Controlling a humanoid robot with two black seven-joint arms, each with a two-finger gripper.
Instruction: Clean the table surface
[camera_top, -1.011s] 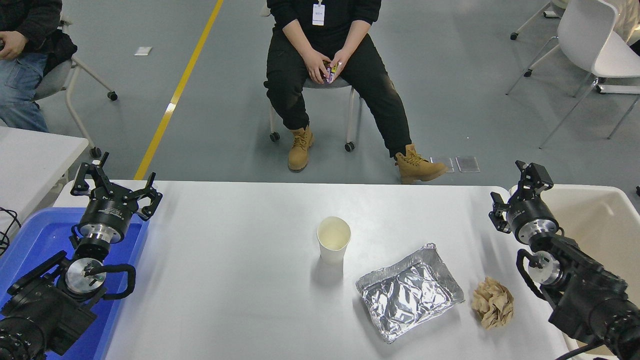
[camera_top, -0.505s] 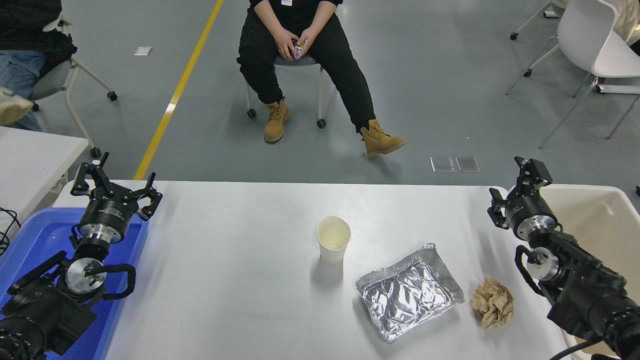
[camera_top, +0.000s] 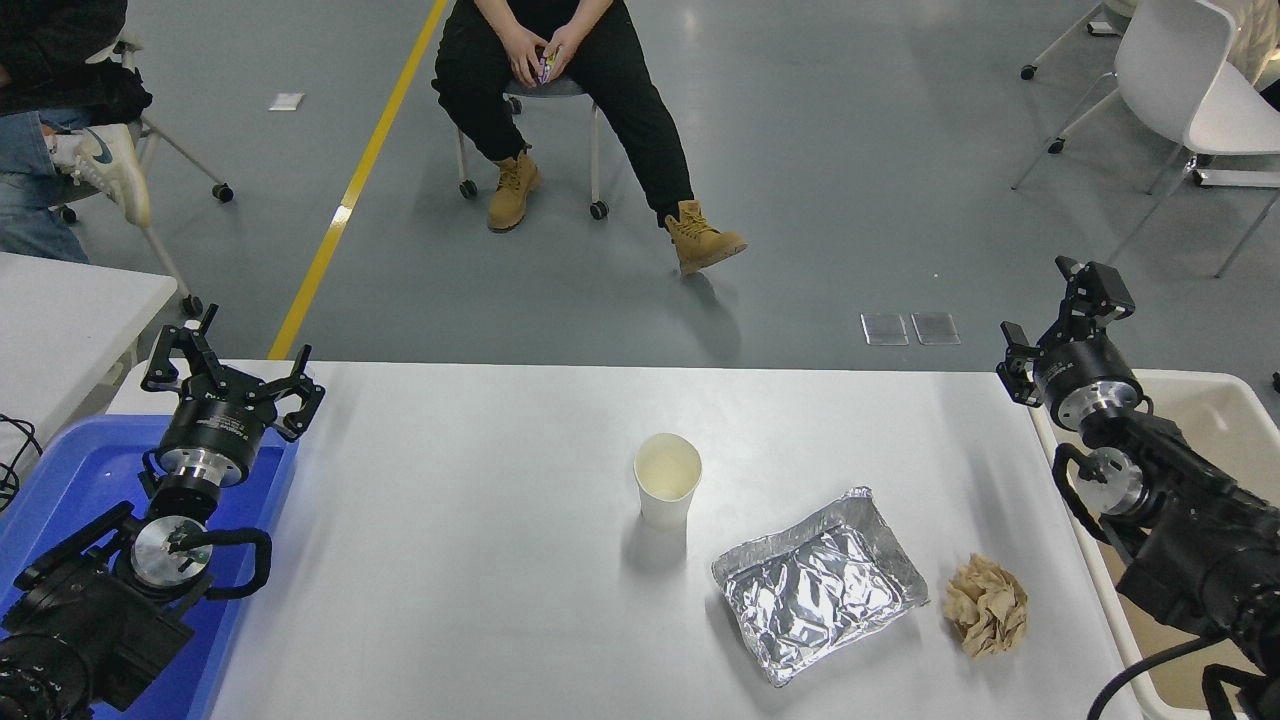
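Table surface (camera_top: 450, 600) was uncleared; the paper cup (camera_top: 667, 490) could be toppled if brushed by the spread-fingered, empty right gripper (camera_top: 1066, 318).

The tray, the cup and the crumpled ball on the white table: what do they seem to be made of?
The shiny silver rectangular tray looks like thin aluminium foil: creased, mirror-like glints. The cream-white round cup seems to be matte paper, possibly coated. The tan crumpled ball looks like brown paper, dull, with sharp folds.
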